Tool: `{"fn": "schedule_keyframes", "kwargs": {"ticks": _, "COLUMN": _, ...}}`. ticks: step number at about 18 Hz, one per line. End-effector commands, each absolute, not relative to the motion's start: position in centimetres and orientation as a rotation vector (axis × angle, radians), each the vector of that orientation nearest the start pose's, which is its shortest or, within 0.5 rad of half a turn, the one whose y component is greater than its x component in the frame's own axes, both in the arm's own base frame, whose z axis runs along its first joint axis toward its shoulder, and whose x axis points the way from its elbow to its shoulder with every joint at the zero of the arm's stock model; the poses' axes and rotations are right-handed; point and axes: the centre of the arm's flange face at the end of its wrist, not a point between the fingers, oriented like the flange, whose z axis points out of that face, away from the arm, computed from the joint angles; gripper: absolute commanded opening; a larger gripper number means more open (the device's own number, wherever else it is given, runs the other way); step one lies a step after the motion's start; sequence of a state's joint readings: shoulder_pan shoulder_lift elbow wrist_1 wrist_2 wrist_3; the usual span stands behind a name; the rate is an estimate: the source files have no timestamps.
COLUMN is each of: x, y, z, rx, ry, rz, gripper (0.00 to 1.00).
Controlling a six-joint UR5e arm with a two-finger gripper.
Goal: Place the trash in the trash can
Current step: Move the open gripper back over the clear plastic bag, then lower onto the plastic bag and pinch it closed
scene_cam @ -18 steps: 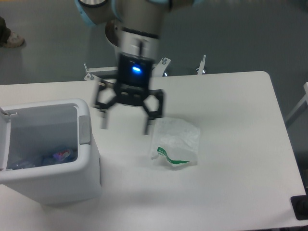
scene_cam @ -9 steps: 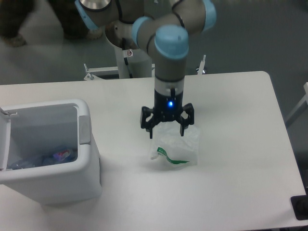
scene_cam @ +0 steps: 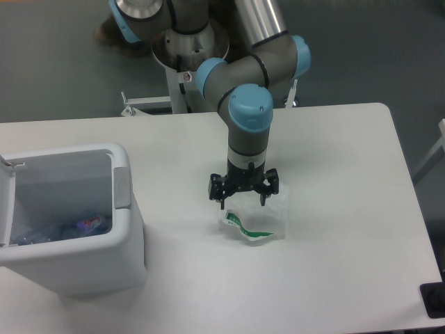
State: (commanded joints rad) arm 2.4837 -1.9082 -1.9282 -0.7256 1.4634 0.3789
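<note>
Gripper [scene_cam: 243, 201]: pointing straight down over the far edge of the bag, jaws spread wide, one finger at the bag's far-left corner and the other at its far-right side. I see nothing held between them. Whether the tips already touch the plastic or the table I cannot tell from this angle.

Bag [scene_cam: 254, 217]: clear, wrinkled, green strip along its near edge, lying flat on the table [scene_cam: 334, 174] right of centre. It sits directly under and just near of the fingers.

Bin [scene_cam: 69, 216]: white, boxy, open at the top, at the left near side, well apart from the bag. Something blue and clear lies in its bottom; I take it for the bottle [scene_cam: 66, 228], though it is blurred.

Step in hand, my judgement: gathering the bag. I want the fingers low enough to pinch a fold of film, since thin plastic lying flat may slip out from under a shallow close. I close slowly, letting the film bunch up between the pads, then lift straight up before travelling left. A limp bag will dangle, so I carry it high enough to clear the bin's right wall and let go only over the opening.
</note>
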Motion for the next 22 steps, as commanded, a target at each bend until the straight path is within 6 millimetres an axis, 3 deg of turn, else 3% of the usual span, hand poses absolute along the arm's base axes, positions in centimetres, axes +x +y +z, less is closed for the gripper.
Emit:
{"fn": "schedule_keyframes", "kwargs": {"ticks": 6, "x": -34.7, "y": 47.2, "z": 21.0, "rx": -2.885, "ry": -0.733, "rz": -0.019, "gripper": 1.0}}
{"fn": "schedule_keyframes", "kwargs": {"ticks": 8, "x": -34.7, "y": 47.2, "z": 20.4, "rx": -2.897, "ry": -0.731, "rz": -0.027, "gripper": 0.89}}
{"fn": "schedule_keyframes", "kwargs": {"ticks": 10, "x": -34.7, "y": 47.2, "z": 20.5, "rx": -2.897, "ry": -0.726, "rz": -0.026, "gripper": 0.71}}
{"fn": "schedule_keyframes", "kwargs": {"ticks": 11, "x": -34.7, "y": 47.2, "z": 20.7, "rx": -2.894, "ry": -0.725, "rz": -0.023, "gripper": 0.58}}
{"fn": "schedule_keyframes", "kwargs": {"ticks": 12, "x": -34.7, "y": 47.2, "z": 20.9, "rx": -2.892, "ry": -0.724, "rz": -0.017, "gripper": 0.42}}
{"fn": "schedule_keyframes", "kwargs": {"ticks": 13, "x": -34.8, "y": 47.2, "z": 21.3, "rx": -2.891, "ry": -0.724, "rz": -0.004, "gripper": 0.18}}
{"fn": "schedule_keyframes", "kwargs": {"ticks": 14, "x": -34.8, "y": 47.2, "z": 21.6, "rx": -2.888, "ry": -0.723, "rz": 0.005, "gripper": 0.0}}
{"fn": "schedule_keyframes", "kwargs": {"ticks": 22, "x": -36.7, "y": 47.9, "z": 24.2, "rx": -2.841, "ry": -0.723, "rz": 0.058, "gripper": 0.0}}
